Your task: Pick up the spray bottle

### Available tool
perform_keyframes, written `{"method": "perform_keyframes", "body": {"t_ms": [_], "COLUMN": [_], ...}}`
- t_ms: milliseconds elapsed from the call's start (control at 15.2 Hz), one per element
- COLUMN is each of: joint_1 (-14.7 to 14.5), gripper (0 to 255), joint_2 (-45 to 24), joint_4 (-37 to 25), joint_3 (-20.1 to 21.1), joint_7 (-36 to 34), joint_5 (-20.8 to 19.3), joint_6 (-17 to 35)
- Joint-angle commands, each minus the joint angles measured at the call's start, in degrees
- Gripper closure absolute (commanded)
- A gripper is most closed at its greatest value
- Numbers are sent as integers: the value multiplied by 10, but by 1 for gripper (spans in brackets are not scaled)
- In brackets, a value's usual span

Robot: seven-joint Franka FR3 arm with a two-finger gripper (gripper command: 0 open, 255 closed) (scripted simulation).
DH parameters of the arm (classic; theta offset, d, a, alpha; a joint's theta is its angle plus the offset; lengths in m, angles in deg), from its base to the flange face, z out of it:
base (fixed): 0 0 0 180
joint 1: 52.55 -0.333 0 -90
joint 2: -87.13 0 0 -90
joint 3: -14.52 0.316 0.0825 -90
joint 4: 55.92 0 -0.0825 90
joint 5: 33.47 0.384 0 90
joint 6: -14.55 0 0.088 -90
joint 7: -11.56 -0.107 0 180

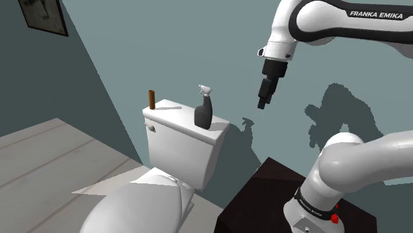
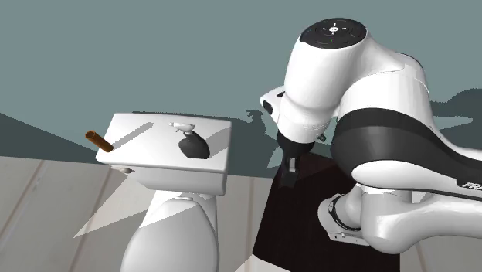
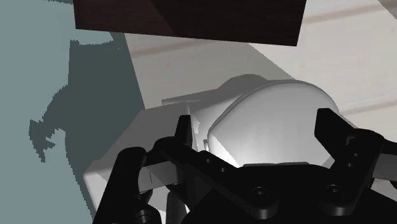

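Spray bottle, a dark rounded body under a white trigger head, stands upright on the smooth white toilet tank, toward its right end in the shoulder view. A slim brown cylinder stands at the opposite end. The black gripper hangs in the air well apart from the bottle, fingers spread. In the second exterior view the arm's white bulk covers part of the gripper.

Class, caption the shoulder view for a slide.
Claw hangs apart from the dark spray bottle standing on the toilet tank.
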Motion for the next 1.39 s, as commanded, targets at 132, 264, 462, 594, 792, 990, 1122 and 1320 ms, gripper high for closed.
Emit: {"method": "perform_keyframes", "body": {"t_ms": [132, 264, 462, 594, 792, 990, 1122, 1320], "joint_1": [0, 0, 0, 0, 0, -2, -3, -7], "gripper": [0, 0, 0, 0, 0, 0, 0, 0], "joint_2": [-65, -128, -222, -283, -374, -465, -527, -623], "joint_4": [-36, -75, -139, -185, -261, -344, -406, -509], "joint_3": [2, 4, 7, 10, 13, 16, 18, 19], "joint_7": [5, 9, 13, 15, 17, 18, 19, 22], "joint_5": [-9, -17, -31, -41, -56, -72, -83, -101], "joint_6": [9, 13, 13, 8, -6, -29, -48, -85]}}
